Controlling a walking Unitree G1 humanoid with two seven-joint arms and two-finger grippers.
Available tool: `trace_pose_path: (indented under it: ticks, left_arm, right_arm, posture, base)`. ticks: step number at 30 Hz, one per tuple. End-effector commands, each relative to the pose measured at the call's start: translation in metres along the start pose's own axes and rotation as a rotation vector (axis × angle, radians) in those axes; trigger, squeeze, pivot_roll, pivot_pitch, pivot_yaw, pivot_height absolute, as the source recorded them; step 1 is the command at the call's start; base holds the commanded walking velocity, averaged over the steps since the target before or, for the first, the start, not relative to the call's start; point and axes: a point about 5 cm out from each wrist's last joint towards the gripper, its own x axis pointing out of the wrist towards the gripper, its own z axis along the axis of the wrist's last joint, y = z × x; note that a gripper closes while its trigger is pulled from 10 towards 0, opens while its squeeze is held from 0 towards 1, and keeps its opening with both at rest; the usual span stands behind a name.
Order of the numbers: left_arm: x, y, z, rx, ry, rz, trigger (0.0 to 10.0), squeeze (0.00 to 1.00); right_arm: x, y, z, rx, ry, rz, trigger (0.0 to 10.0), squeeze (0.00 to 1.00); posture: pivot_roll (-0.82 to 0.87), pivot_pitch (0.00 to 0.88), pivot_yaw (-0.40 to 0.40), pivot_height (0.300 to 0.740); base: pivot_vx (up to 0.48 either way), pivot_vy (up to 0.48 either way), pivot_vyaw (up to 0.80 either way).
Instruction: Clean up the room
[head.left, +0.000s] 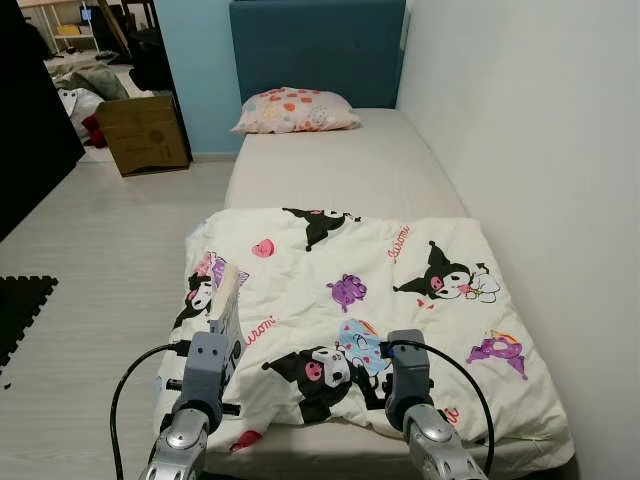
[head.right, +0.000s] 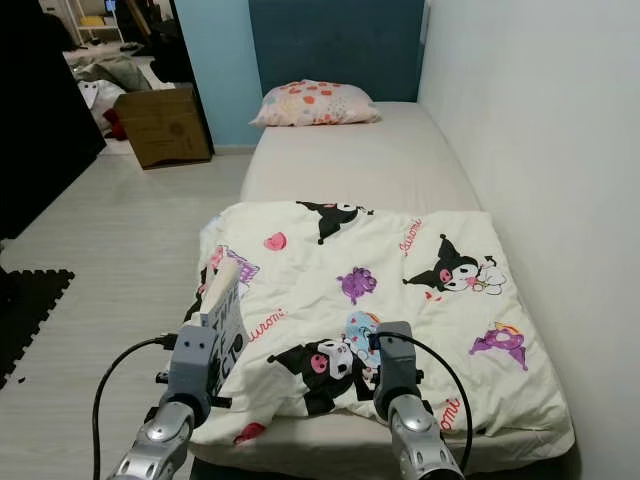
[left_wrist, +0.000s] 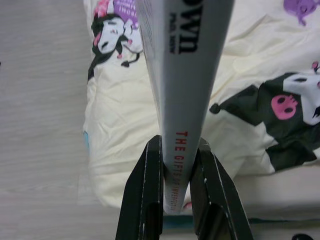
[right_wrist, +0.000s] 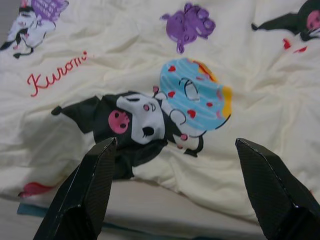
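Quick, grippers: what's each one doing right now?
Left gripper: shut on the book, held over the blanket's near left corner.
Right gripper: open, empty, over the blanket.

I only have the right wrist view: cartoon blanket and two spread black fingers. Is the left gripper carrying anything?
Observer: Yes, the left gripper is shut on a book, clamped at the spine.
Operator: Where is it relative to the bed?
Observer: Over the blanket near its left edge at the foot end.
Operator: Anything at the head end?
Observer: A spotted pillow lies against the blue headboard.
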Motion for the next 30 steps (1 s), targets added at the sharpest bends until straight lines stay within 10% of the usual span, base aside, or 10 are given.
trace_pose_path:
  ticks: [1,16,30]
  left_arm:
    - [0.001,0.003,0.002,-0.013,-0.019,0.019,10.0,0.0]
    - [0.002,0.0,-0.001,0.01,-0.016,-0.026,10.0,0.0]
    - [0.014,-0.033,0.013,0.42,-0.073,-0.214,10.0,0.0]
  right_arm:
    - [0.001,0.002,-0.001,0.016,-0.003,0.004,10.0,0.0]
    - [0.001,-0.004,0.0,0.036,-0.029,-0.006,10.0,0.0]
    - [0.001,-0.006,0.009,0.023,-0.083,-0.012,10.0,0.0]
  posture:
    - [-0.01,0.126,-0.002,0.74]
    - [-0.04,0.149,0.011,0.74]
    - [-0.07,0.198,0.022,0.74]
  base:
    - [0.0,0.0,0.0]
    - [0.0,0.0,0.0]
    - [0.0,0.0,0.0]
